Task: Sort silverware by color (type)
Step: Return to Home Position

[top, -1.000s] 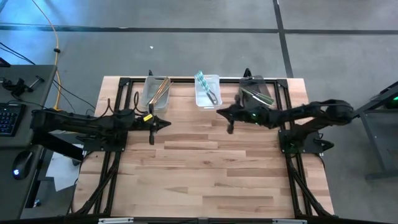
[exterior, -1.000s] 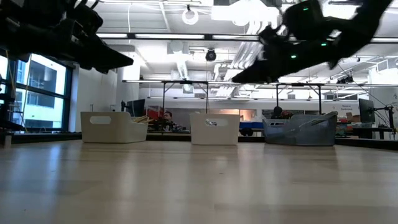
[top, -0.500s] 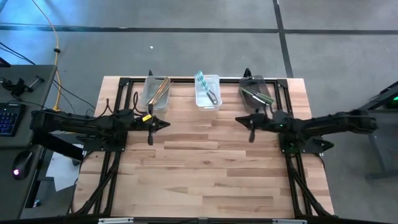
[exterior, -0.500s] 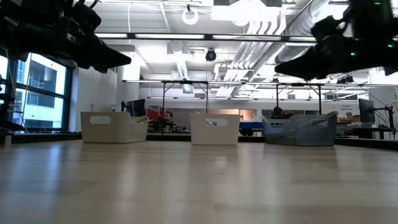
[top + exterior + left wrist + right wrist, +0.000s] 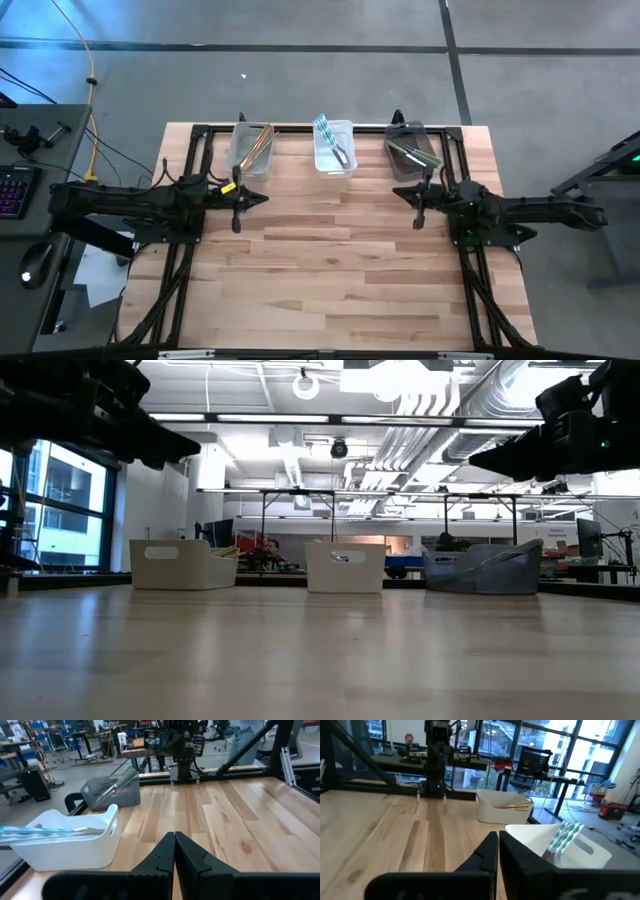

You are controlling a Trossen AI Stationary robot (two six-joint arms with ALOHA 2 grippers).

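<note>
I find all the silverware [image 5: 322, 125] in three bins along the table's far edge. The gold pieces [image 5: 259, 146] lie in the pale bin [image 5: 236, 152] on the left arm's side. The teal-striped pieces [image 5: 328, 133] are in the white middle bin [image 5: 334, 168], and the dark green pieces [image 5: 414, 154] are in the grey bin [image 5: 392, 158] on the right arm's side.

The wooden table [image 5: 330, 270] in front of them is pale plank, framed by black rails.

My left gripper [image 5: 262, 198] hangs above the wood near the pale bin, and my right gripper [image 5: 397, 192] hangs near the grey one. On both wrist cameras the fingers are pressed together and hold nothing.

Beyond the table the floor is grey with dark seams. A desk beside the left arm carries a keyboard [image 5: 10, 190] and a mouse [image 5: 35, 263], and a yellow cable [image 5: 92, 75] trails past it. At table height I see tall windows [image 5: 55, 510], white ceiling ducts [image 5: 440, 430] and work tables behind the bins.
</note>
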